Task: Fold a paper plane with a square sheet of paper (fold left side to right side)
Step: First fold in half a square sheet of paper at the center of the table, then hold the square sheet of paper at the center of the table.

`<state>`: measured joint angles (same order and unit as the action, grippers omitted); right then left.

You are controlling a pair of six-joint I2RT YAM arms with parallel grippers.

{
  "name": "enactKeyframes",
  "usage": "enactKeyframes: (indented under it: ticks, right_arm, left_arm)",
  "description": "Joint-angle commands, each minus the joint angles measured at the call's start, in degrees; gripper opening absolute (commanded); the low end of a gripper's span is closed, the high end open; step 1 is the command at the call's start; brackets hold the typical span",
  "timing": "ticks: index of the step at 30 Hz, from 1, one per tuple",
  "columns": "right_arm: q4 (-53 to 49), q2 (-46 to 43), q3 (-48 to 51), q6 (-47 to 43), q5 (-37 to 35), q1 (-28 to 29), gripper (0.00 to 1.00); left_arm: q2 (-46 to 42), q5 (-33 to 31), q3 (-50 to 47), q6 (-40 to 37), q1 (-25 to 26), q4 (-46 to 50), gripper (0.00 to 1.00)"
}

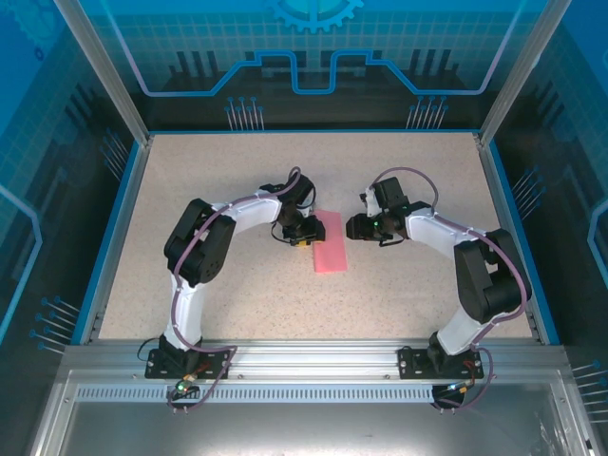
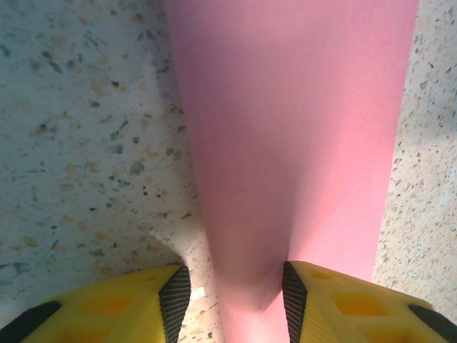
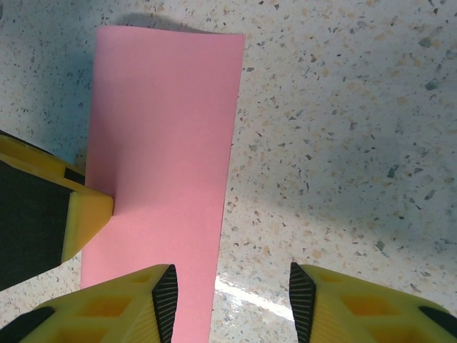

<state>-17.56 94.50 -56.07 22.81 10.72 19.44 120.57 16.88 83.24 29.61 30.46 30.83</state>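
Now, your left gripper (image 2: 232, 304) stands about half spread at the bottom of its wrist view. The paper (image 2: 293, 143), a pink folded strip lying on the table (image 2: 78, 143), runs down between its jaws, against the right pad with a sliver of table showing beside the left one, so it is not pinched. Your right gripper (image 3: 232, 300) is likewise half spread and holds nothing; the strip's right edge runs down through its gap, and a left fingertip (image 3: 87, 211) touches the strip's left edge at mid-left.
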Motion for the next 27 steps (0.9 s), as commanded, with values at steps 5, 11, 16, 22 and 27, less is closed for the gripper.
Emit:
enactKeyframes:
  ticks: [5, 11, 16, 22, 27]
  right_arm:
    - [-1.1, -1.3, 0.6, -0.5, 1.6, -0.3, 0.48]
    - [0.5, 0.8, 0.5, 0.9, 6.5, 0.4, 0.4]
    - [2.9, 4.7, -0.3, 2.8, 11.6, 1.6, 0.16]
    - [1.6, 8.6, -2.7, 2.7, 11.8, 3.3, 0.1]
    - [0.4, 11.0, -4.2, 2.6, 11.4, 4.1, 0.11]
  left_arm:
    - [6.1, -3.7, -0.8, -1.8, 1.7, 0.2, 0.45]
    - [5.8, -4.0, -0.6, -1.8, 1.8, 0.4, 0.45]
    - [5.8, -4.1, -0.7, -1.7, 1.8, 0.5, 0.45]
    - [5.6, -4.3, -0.7, -1.6, 1.9, 0.5, 0.45]
    - [5.6, -4.4, -0.7, -1.6, 1.9, 0.7, 0.45]
